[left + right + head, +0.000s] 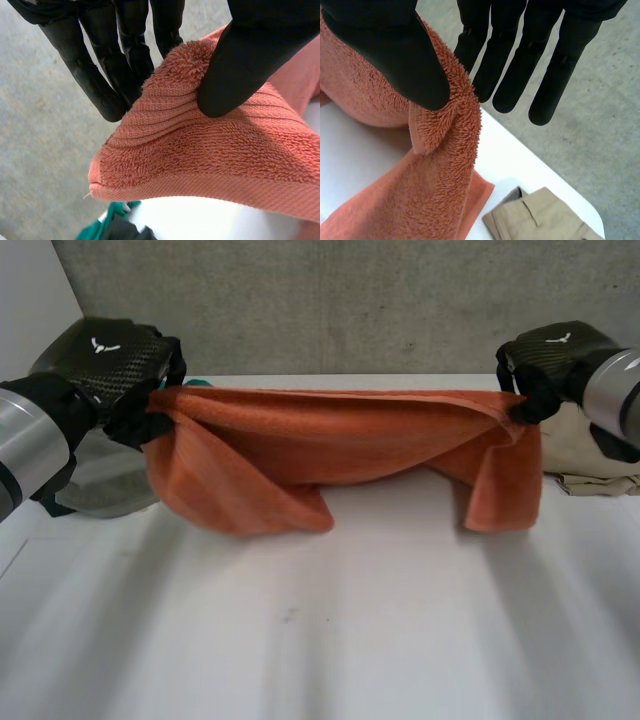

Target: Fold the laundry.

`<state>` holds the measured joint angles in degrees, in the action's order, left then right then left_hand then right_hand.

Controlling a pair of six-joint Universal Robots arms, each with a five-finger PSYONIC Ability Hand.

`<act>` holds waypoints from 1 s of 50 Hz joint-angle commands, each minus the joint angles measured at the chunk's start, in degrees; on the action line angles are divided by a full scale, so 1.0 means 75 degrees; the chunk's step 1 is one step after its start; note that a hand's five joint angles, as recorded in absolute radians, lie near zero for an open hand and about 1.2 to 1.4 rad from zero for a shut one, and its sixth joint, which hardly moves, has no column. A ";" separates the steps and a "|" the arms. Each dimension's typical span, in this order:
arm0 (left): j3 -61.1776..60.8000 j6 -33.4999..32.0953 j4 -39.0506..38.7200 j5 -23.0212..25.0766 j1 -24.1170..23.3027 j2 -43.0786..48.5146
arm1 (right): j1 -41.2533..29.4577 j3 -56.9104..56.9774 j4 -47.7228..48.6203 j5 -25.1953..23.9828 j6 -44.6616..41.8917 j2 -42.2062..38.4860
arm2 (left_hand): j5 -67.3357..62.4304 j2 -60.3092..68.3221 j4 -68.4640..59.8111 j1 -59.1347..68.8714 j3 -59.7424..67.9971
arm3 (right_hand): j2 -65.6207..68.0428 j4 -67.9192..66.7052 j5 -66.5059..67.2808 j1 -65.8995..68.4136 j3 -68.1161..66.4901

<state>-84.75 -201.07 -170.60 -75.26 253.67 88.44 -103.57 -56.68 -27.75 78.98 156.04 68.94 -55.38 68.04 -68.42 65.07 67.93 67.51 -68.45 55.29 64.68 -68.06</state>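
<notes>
Currently, fingers of your left hand (100, 365) pinching one corner of the orange towel (330, 440), your right hand (548, 358) pinching the opposite corner, towel slung between them above the bench (350, 640).

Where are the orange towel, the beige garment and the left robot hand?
orange towel (330, 435): head view, middle of the stretched span.
beige garment (545, 217): right wrist view, its flat folded face.
left robot hand (100, 355): head view, back of the hand.
</notes>
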 commanded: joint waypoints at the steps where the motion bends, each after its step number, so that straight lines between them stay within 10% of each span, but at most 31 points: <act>1: 0.0330 -0.0389 -0.0726 -0.0617 -0.0295 0.1248 | 0.0203 0.0654 -0.1432 -0.0241 -0.0870 -0.0718 | -0.1949 0.1595 -0.1543 0.1991 0.1609 | 0.1665 -0.1540 0.1961 0.2043 -0.1592; 10: 0.3033 -0.1526 -0.2036 -0.1530 -0.0962 0.3312 | 0.0227 0.2327 0.0470 0.0226 -0.1025 -0.2113 | -0.1949 0.1595 -0.1543 0.1991 0.1609 | 0.1665 -0.1540 0.1961 0.2043 -0.1592; 21: 0.4514 -0.1562 -0.4464 -0.2083 -0.1455 0.2832 | 0.0578 0.2636 0.4928 0.0123 0.0545 -0.1353 | -0.1949 0.1595 -0.1543 0.1991 0.1609 | 0.1665 -0.1540 0.1961 0.2043 -0.1592; 32: 0.2735 -0.1867 -0.3645 -0.2094 -0.1420 0.2774 | 0.1036 0.1301 0.3408 -0.1517 0.1203 -0.0977 | -0.1949 0.1595 -0.1543 0.1991 0.1609 | 0.1665 -0.1540 0.1961 0.2043 -0.1592; 41: 0.0170 -0.1679 -0.3913 -0.1697 -0.1268 0.2762 | 0.1212 -0.0292 0.1791 -0.2900 -0.0785 -0.1573 | -0.1949 0.1595 -0.1543 0.1991 0.1609 | 0.1665 -0.1540 0.1961 0.2043 -0.1592; 50: -0.0618 -0.1644 -0.4148 -0.1591 -0.1104 0.2774 | 0.0919 -0.0623 0.1403 -0.2843 -0.2910 -0.2805 | -0.1949 0.1595 -0.1543 0.1991 0.1609 | 0.1665 -0.1540 0.1961 0.2043 -0.1592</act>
<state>-87.10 -213.48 -200.96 -87.66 244.70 109.32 -95.17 -60.77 -16.30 57.01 143.37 53.35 -57.14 68.69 -68.59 65.28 68.62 67.52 -68.67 57.86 64.68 -68.10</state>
